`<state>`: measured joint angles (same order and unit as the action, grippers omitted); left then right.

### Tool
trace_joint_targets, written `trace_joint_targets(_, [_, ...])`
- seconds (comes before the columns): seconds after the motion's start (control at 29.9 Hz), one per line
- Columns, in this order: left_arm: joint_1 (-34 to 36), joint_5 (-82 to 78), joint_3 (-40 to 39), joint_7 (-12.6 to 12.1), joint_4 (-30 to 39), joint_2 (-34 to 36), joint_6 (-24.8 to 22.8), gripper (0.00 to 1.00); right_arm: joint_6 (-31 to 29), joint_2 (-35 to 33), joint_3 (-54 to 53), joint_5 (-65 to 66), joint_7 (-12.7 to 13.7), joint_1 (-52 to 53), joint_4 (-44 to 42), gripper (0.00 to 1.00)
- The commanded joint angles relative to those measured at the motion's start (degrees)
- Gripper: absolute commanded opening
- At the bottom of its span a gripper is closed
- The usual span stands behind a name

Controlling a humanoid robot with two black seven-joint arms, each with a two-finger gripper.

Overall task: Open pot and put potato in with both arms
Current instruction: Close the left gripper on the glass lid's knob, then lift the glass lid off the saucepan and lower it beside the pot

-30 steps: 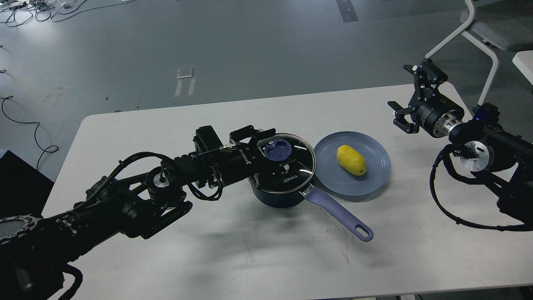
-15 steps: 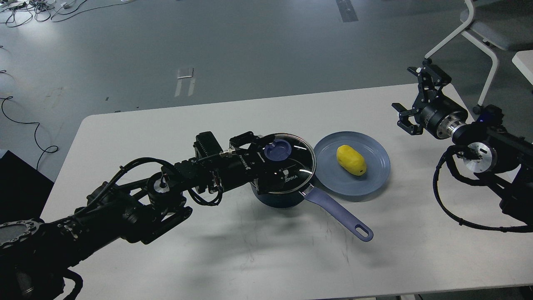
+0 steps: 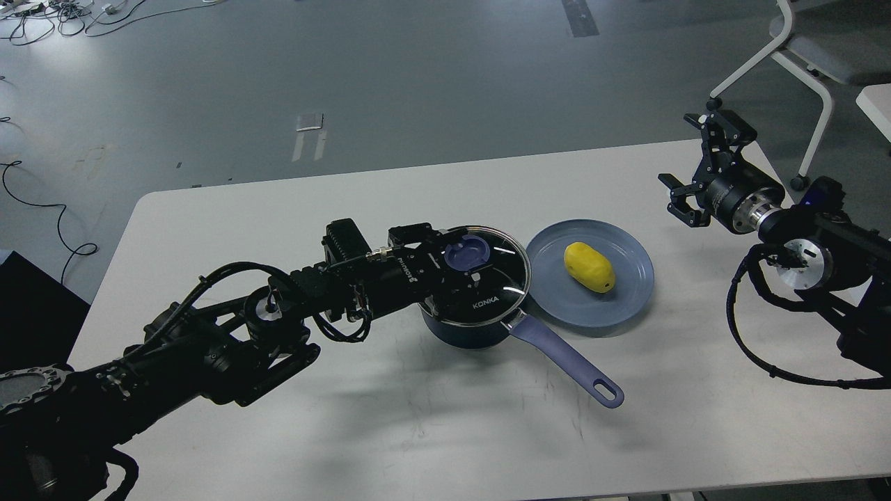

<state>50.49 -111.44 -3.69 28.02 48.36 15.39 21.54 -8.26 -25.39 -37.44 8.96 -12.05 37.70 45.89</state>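
Note:
The dark navy pot [image 3: 465, 327] stands mid-table with its glass KONKA lid [image 3: 498, 289] on. Its lavender handle [image 3: 565, 358] points to the front right. My left gripper [image 3: 461, 257] reaches in from the left, low over the lid. Its fingers stand either side of the blue knob [image 3: 469, 253], and I cannot tell if they touch it. The yellow potato [image 3: 589, 267] lies on a flat blue plate [image 3: 626, 299] just right of the pot. My right gripper [image 3: 686, 156] is open and empty, raised over the table's far right, well clear of the plate.
The white table [image 3: 278, 209] has rounded corners, and its far edge runs behind the pot. A white chair [image 3: 811, 66] and the corner of another table [image 3: 878, 104] stand at the back right. Cables lie on the floor at the far left.
My left gripper has lowered and settled closer around the lid's knob. My right gripper has drawn slightly right and toward the front. The pot, lid and potato have stayed put.

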Motion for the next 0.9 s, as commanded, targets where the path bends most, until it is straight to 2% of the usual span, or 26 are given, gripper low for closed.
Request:
trace_joint_targets(0.0, [-0.05,0.08,0.0,-0.02,-0.11,0.08,-0.01,0.49,0.0,-0.01,0.0,0.01,-0.08,0.0,-0.18,1.0])
trace_joint_targets(0.4, [2.24,1.75,-0.18,-0.02,1.3,1.75,-0.01,0.49,0.0,0.07,0.0,-0.08,-0.08,0.09,-1.06,1.0])
trace_joint_targets(0.57, [6.28,4.92,-0.18,-0.02,9.46,7.28,-0.09,0.49,0.0,0.07,0.0,-0.08,-0.08,0.35,-1.06,1.0])
trace_joint_targets(0.87, [6.64,5.09,0.0,-0.02,9.38,18.62,0.26,0.49,0.0,0.34,0.0,-0.08,-0.17,0.35,-1.06,1.0])
